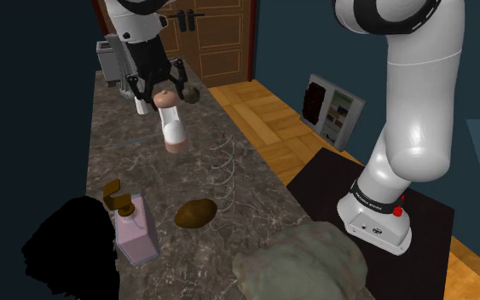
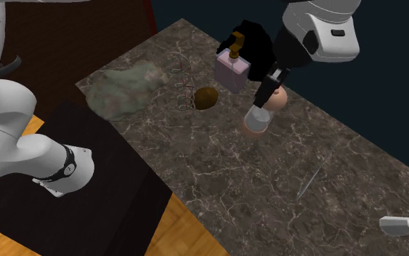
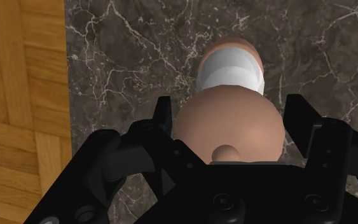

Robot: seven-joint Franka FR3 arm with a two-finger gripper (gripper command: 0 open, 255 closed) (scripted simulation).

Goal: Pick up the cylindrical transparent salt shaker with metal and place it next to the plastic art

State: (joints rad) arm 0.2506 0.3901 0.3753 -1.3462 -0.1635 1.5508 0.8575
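My gripper [image 1: 165, 89] is shut on the salt shaker [image 1: 174, 128], a cylinder with a pale see-through middle and tan rounded ends. The fingers clasp its upper dome [image 3: 231, 127], and the body [image 3: 231, 70] hangs tilted below them over the dark marble counter [image 1: 144, 170]. In the second exterior view the shaker [image 2: 261, 115] hangs under the gripper [image 2: 272, 91], close to a pink bottle. A grey-green lumpy piece [image 1: 302, 260] lies at the counter's near end, with a brown oval object [image 1: 197, 212] beside it. I cannot tell which one is the plastic art.
A pink bottle with a gold cap [image 1: 134, 226] stands beside a black shape [image 1: 72, 251]. Thin wiry lines [image 1: 225, 166] lie on the marble. A grey tube [image 2: 402, 225] lies at the far end near a grey box [image 1: 110, 55]. Wooden floor [image 1: 263, 119] borders the counter.
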